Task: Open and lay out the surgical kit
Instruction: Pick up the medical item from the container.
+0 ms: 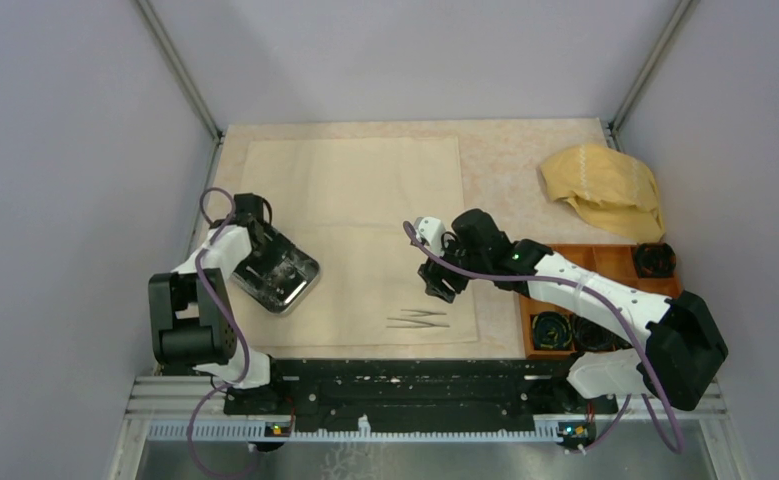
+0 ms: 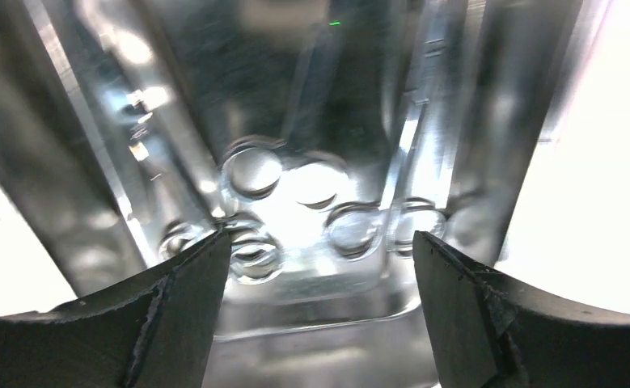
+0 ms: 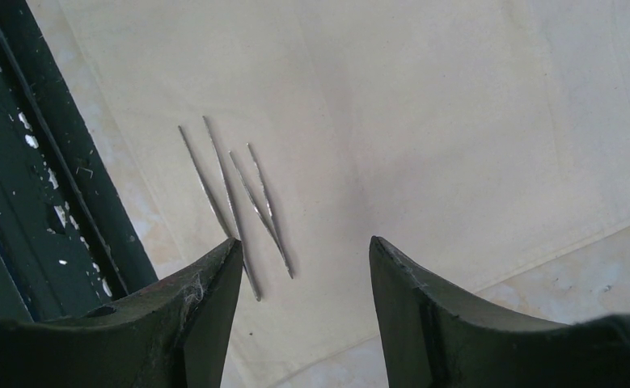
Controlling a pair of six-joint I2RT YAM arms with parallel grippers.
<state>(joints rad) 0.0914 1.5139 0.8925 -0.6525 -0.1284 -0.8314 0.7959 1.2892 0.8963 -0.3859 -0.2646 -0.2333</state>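
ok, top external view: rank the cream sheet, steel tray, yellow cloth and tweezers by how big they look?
Largest to smallest:
1. cream sheet, by far the biggest
2. yellow cloth, bunched up
3. steel tray, somewhat smaller than the cloth
4. tweezers, thin slivers on the sheet's near edge

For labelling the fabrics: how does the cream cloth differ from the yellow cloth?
The cream cloth lies spread flat over the middle of the table; the yellow cloth sits bunched in a heap at the far right corner. The cream cloth looks much larger and bears the tweezers; the yellow cloth bears nothing. Both are fabric on the table.
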